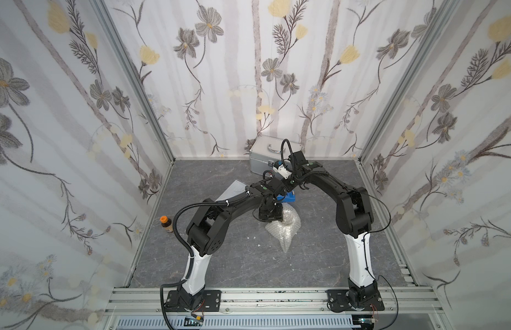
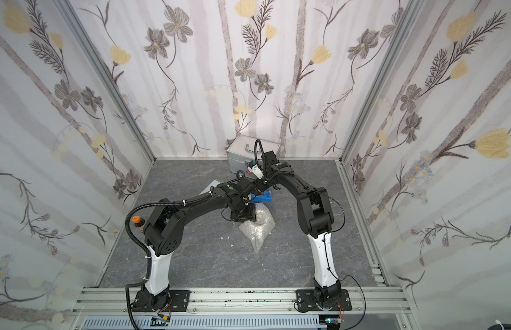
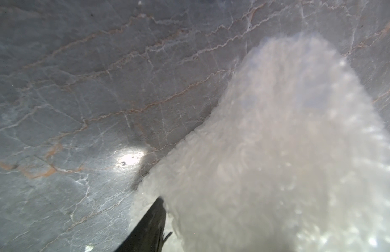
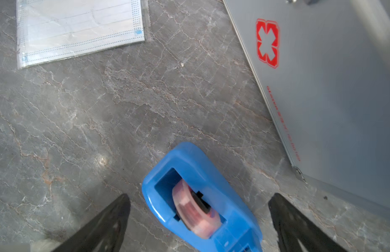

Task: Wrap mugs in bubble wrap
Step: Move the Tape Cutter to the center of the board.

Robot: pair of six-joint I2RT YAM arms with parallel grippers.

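Right wrist view looks down on the right end effector, its two black fingers spread wide and released, standing either side of a blue plastic tape dispenser without touching it. The dispenser sits on the grey marble-patterned table, near a silver metal case marked with a red cross, and a pale face mask in a clear packet lies farther off.

In both top views the clear, shiny bubble wrap lies bunched in a bundle at the middle of the table, just in front of the dispenser, tapering to a point toward the arms' bases. The bundle bulges round at its far end; the mug itself cannot be made out.

The left end effector points down onto that far end. In the left wrist view one black finger lies against the wrap while the wrap hides the other, so whether the left end effector is clenched on the bundle cannot be told.

A small brown bottle with an orange cap stands at the table's left edge
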